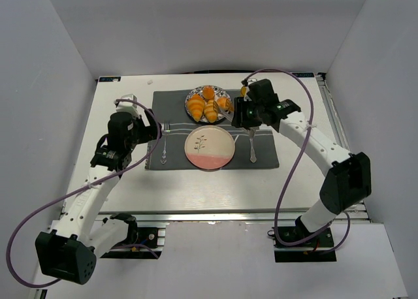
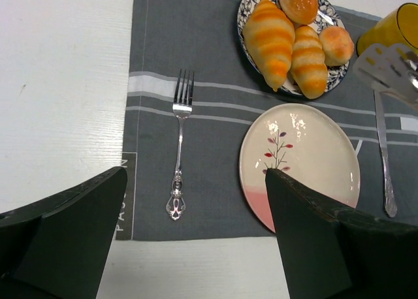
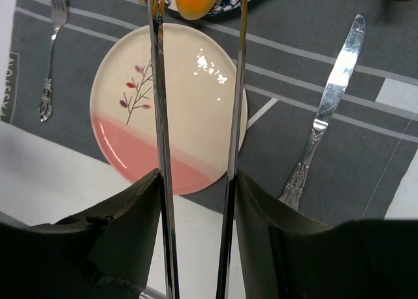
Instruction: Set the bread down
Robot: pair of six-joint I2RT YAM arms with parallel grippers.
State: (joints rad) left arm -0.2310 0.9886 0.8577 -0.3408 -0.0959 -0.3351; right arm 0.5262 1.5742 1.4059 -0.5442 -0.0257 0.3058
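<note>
My right claw [image 3: 196, 181] grips the tongs [image 3: 160, 103], blades narrowly apart. I should straddle the bread [image 2: 307, 61] at the front of the patterned plate, squeeze gently and lift straight.

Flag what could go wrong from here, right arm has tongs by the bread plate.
1. The bread lies packed against the bigger croissant and buns on the patterned plate; the tongs in the right gripper may catch a neighbour instead.
2. Thin, smooth tong arms: the roll could slip before reaching the pink plate.
3. The yellow cup stands close to that arm; a swing might knock it.
</note>
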